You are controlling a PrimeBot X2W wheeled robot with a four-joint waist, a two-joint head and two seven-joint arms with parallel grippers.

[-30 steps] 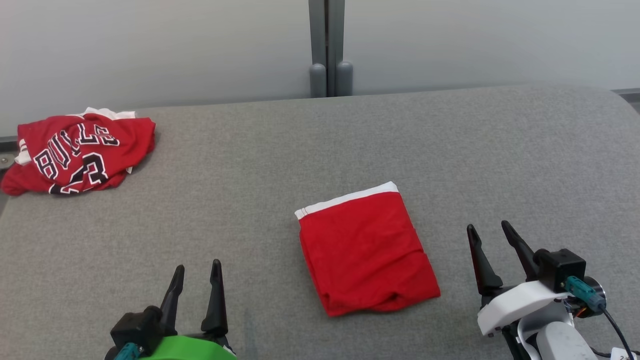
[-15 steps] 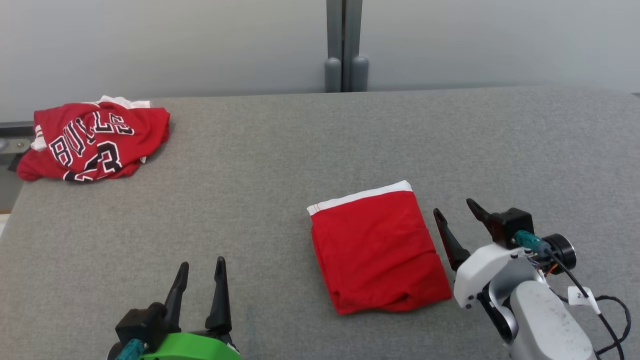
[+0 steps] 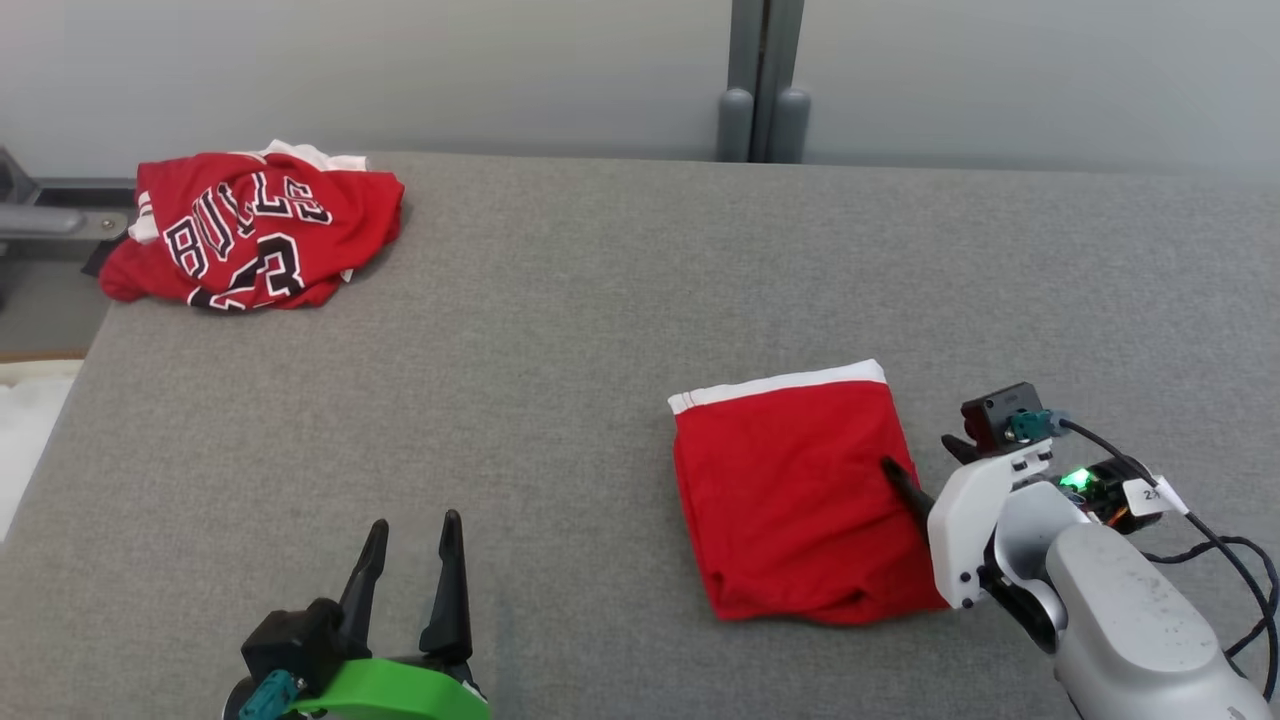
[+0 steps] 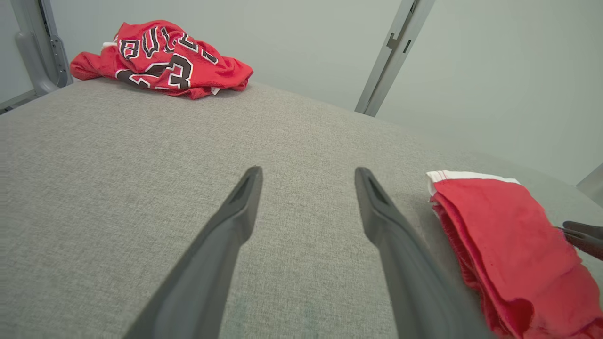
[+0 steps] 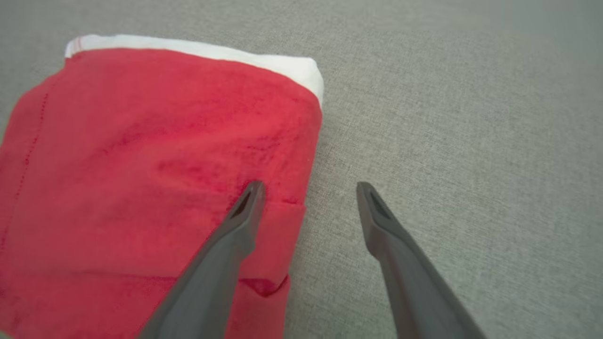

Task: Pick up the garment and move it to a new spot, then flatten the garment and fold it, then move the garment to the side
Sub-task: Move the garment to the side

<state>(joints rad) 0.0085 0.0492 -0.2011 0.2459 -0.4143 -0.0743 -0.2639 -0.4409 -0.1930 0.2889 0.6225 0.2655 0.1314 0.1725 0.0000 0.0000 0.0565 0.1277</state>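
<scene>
Writing: the crumpled red jersey (image 3: 255,240) shows "BULLS" in black letters edged white, with "23" under it, partly lost in creases. The white tag (image 3: 1150,494) on the right arm's cable is too small to read.
Surface: a table (image 3: 560,330) covered in grey woven fabric.
Room: a plain pale wall (image 3: 400,70) behind, with a grey metal post (image 3: 762,60) at the table's far edge.
Jersey: far left corner of the table, well apart from everything else.
Garment: the folded garment (image 3: 800,495) is red with a white band on its far edge, lying flat right of centre, toward the near side.
Right gripper (image 3: 919,452): spread wide, holding nothing. It straddles the garment's right edge, one finger over the red cloth and the other over bare fabric. Contact cannot be told.
Left gripper (image 3: 415,520): parted and empty, low over bare table, left of the garment.
</scene>
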